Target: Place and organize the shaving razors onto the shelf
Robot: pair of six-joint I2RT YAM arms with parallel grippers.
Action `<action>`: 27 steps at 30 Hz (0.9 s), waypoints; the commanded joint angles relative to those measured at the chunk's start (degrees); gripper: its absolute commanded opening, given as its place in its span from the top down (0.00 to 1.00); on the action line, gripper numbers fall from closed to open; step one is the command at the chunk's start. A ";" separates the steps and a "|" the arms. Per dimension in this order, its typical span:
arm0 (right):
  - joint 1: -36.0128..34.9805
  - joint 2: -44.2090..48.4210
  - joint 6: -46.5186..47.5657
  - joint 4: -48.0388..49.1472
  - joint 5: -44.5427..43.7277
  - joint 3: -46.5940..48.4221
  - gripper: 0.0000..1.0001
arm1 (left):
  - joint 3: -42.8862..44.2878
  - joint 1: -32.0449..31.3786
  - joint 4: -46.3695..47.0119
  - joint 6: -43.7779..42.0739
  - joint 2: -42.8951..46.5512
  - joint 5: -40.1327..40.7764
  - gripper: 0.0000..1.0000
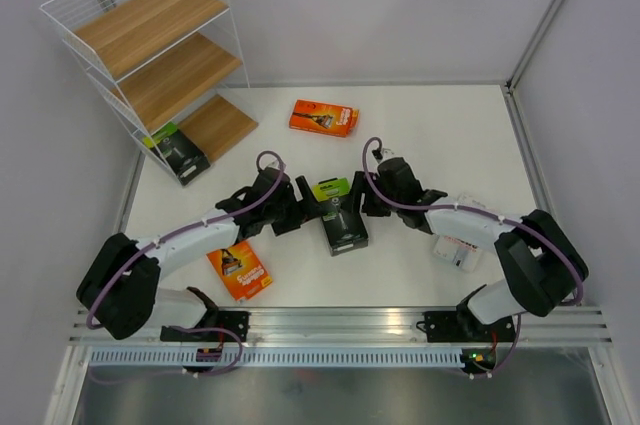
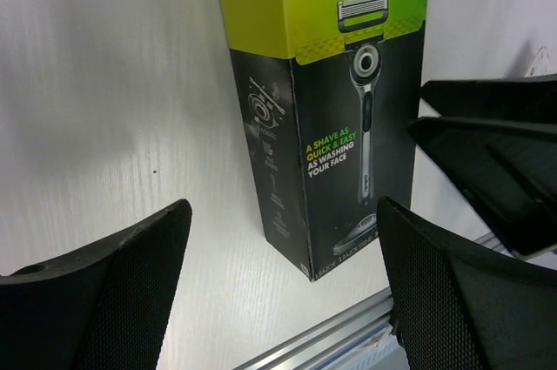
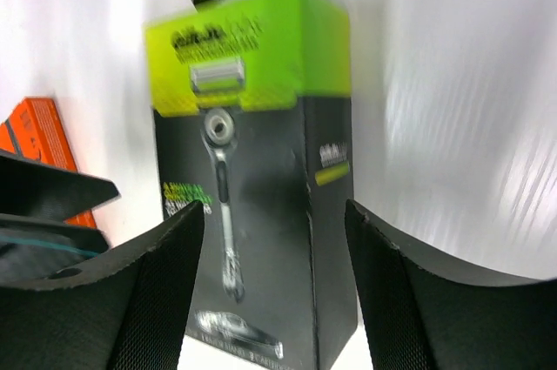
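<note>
A black razor pack with a lime-green end (image 1: 338, 213) lies flat mid-table between my two grippers. My left gripper (image 1: 300, 207) is open just left of it; the left wrist view shows the pack (image 2: 335, 100) ahead of the open jaws (image 2: 283, 274). My right gripper (image 1: 364, 195) is open at the pack's right side; in the right wrist view its jaws (image 3: 274, 283) straddle the pack (image 3: 252, 178) without closing. One orange pack (image 1: 323, 117) lies at the back, another (image 1: 240, 270) near the front left. A second black-and-lime pack (image 1: 178, 152) lies at the shelf's (image 1: 150, 20) foot. A white pack (image 1: 458, 245) lies partly under the right arm.
The wire shelf stands at the back left corner against the wall. An aluminium rail (image 1: 340, 325) runs along the table's near edge. The right gripper's fingers (image 2: 496, 152) show in the left wrist view, close to the pack.
</note>
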State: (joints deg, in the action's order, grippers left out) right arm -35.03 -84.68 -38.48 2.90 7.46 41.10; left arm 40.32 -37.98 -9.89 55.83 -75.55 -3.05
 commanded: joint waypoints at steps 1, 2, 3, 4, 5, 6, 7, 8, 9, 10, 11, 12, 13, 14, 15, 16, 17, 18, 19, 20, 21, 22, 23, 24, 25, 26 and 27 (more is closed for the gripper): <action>-0.04 -1.71 10.78 -2.81 -3.69 4.86 0.28 | -0.76 -0.17 4.09 3.23 -1.88 0.50 0.09; -0.04 -3.45 11.58 -2.81 -3.68 6.00 0.27 | -0.85 -0.17 4.70 2.88 -2.23 0.33 0.09; -0.04 -4.51 11.85 -2.81 -3.25 6.53 0.27 | -0.94 -0.17 4.70 2.79 -2.58 0.41 0.09; -0.04 -5.83 12.46 -2.81 -2.90 6.97 0.29 | -1.11 -0.17 4.79 2.79 -3.20 0.33 0.08; 0.04 -8.28 12.20 -2.81 -2.89 7.50 0.33 | -1.03 -0.17 5.31 2.35 -3.46 -0.20 0.09; 0.05 -9.43 12.11 -2.63 -1.85 7.50 0.36 | -0.94 -0.17 5.67 2.09 -3.81 -0.64 0.09; 0.22 -10.32 11.42 -2.28 -1.14 7.50 0.39 | -0.85 -0.17 6.02 1.91 -3.99 -0.99 0.09; 0.40 -11.11 10.80 -1.67 -0.53 6.81 0.44 | -0.85 -0.17 6.46 1.39 -4.43 -1.86 0.09; 1.01 -12.16 9.92 -0.10 1.74 6.28 0.47 | -0.59 -0.17 6.38 1.30 -4.52 -1.96 0.09; 1.45 -12.52 8.00 0.70 2.90 5.75 0.49 | -0.59 -0.17 6.55 1.21 -4.69 -2.13 0.09; 2.06 -12.26 7.02 1.49 3.86 4.44 0.53 | -0.59 -0.17 6.81 0.34 -5.04 -2.40 0.09; 3.11 -12.00 6.49 2.37 4.66 3.82 0.55 | -0.07 -0.17 7.25 -0.37 -5.31 -2.57 0.10; 3.64 -11.47 5.79 2.64 4.84 3.03 0.58 | 0.37 -0.17 7.17 -1.16 -5.83 -2.75 0.10; 4.34 -9.99 5.17 3.95 5.54 1.37 0.59 | 0.73 -0.17 7.17 -2.12 -6.88 -2.84 0.11; 5.40 -9.28 4.99 4.48 5.72 0.48 0.59 | 1.51 -0.17 7.34 -2.48 -7.76 -2.75 0.11; 5.75 -8.57 4.82 5.18 5.89 -0.40 0.59 | 1.87 -0.17 7.25 -2.66 -8.47 -2.84 0.11; 6.19 -7.78 4.03 7.10 6.94 -2.41 0.60 | 2.31 -0.17 7.34 -2.75 -9.08 -3.01 0.11; 6.98 -7.86 3.33 8.08 7.56 -3.47 0.61 | 2.92 -0.17 7.25 -2.66 -10.48 -3.10 0.11; 7.42 -8.13 2.71 9.13 8.35 -4.44 0.62 | 3.10 -0.17 7.25 -2.40 -10.84 -3.02 0.11; 8.21 -9.43 2.10 10.97 10.62 -6.19 0.68 | 3.02 -0.17 7.25 -1.70 -11.20 -2.41 0.10; 9.87 -10.14 0.96 11.95 11.42 -6.91 0.70 | 2.75 -0.17 7.17 -1.26 -11.20 -1.97 0.10; 10.50 -10.76 0.78 12.83 12.22 -7.70 0.72 | 2.49 -0.17 7.51 -0.73 -11.20 -1.35 0.10; 11.03 -11.46 0.77 13.53 12.57 -8.49 0.72 | 2.31 -0.17 7.78 -0.90 -11.11 -1.35 0.09; 11.03 -11.64 0.95 13.80 12.57 -9.19 0.71 | 2.40 -0.17 8.56 -1.25 -11.20 -1.52 0.09; 11.03 -11.90 0.86 14.33 12.57 -9.63 0.71 | 2.40 -0.17 9.18 -1.34 -11.29 -1.87 0.09; 11.21 -12.69 0.77 16.33 12.92 -10.25 0.72 | 2.23 -0.08 9.54 -1.43 -11.46 -2.31 0.08; 11.73 -13.31 0.69 17.48 13.54 -10.86 0.73 | 2.22 -0.17 11.19 -1.43 -11.55 -2.92 0.08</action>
State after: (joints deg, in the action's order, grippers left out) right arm -24.45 -93.56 -39.51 25.56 22.83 34.76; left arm 41.25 -38.00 -3.29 55.13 -86.65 -5.06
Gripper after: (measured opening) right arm 0.360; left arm 0.915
